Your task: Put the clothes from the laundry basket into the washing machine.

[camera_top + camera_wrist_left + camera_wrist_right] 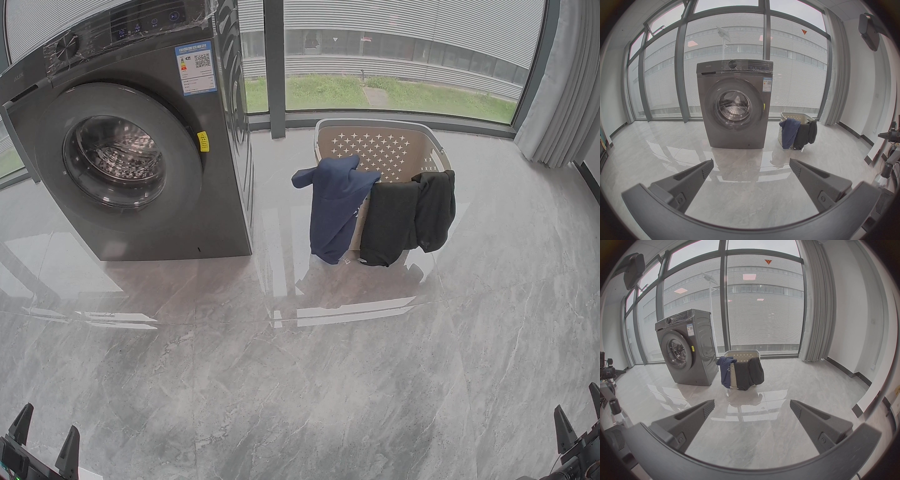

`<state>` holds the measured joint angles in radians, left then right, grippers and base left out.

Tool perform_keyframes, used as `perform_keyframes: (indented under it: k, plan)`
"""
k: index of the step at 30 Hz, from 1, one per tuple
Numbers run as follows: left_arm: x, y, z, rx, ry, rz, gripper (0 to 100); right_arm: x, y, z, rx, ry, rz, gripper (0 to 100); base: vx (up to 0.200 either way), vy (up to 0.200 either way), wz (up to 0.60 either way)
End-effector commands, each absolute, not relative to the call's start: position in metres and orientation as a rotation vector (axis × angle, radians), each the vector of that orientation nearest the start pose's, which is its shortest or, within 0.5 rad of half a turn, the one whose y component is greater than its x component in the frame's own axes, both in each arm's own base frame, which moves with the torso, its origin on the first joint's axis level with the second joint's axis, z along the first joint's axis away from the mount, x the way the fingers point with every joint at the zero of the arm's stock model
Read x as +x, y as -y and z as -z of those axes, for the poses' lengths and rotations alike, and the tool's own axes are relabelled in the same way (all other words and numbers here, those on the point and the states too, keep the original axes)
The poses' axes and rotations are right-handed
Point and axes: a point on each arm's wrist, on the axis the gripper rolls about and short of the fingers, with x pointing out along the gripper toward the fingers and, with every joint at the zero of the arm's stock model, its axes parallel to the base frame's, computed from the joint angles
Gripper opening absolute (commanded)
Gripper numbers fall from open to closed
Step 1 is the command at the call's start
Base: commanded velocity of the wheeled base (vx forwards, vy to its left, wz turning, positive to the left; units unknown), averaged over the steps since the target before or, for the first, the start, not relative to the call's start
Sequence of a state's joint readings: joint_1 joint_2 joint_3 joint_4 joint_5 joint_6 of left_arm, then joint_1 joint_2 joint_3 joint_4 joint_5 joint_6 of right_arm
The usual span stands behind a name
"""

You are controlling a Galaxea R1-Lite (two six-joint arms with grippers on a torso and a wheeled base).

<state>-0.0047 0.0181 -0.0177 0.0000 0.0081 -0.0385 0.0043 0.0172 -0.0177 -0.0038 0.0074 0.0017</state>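
A grey front-loading washing machine (134, 134) stands on the floor at the left, its round door (115, 159) closed. To its right sits a beige laundry basket (380, 145) by the window. A navy garment (336, 206) and a black garment (406, 215) hang over the basket's near rim. My left gripper (45, 434) is low at the near left, open and holding nothing. My right gripper (578, 415) is low at the near right, open and holding nothing. Both are far from the basket (796, 118) (742, 356) and the machine (735, 103) (686, 347).
Glossy grey tile floor (300, 375) stretches between me and the machine and basket. A window wall (400, 56) runs behind them, with a pale curtain (562, 94) at the far right.
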Motion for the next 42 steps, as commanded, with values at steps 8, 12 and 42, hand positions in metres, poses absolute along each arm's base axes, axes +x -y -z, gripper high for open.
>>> perform_keyframes:
  k: [8,12,42]
  plan:
    - [-0.0226,-0.0003,-0.0760,-0.040,-0.003,-0.005,100,-0.0228,-0.0001,-0.0760,0.002,0.005,-0.012,100,0.000,-0.100,0.00]
    - [-0.0226,-0.0003,-0.0760,-0.040,-0.003,-0.005,100,-0.0228,-0.0001,-0.0760,0.002,0.005,-0.012,100,0.000,0.000,0.00]
    - [-0.0226,-0.0003,-0.0760,-0.038,-0.003,-0.005,100,-0.0228,-0.0001,-0.0760,0.000,0.005,-0.014,100,0.100,-0.033,0.00]
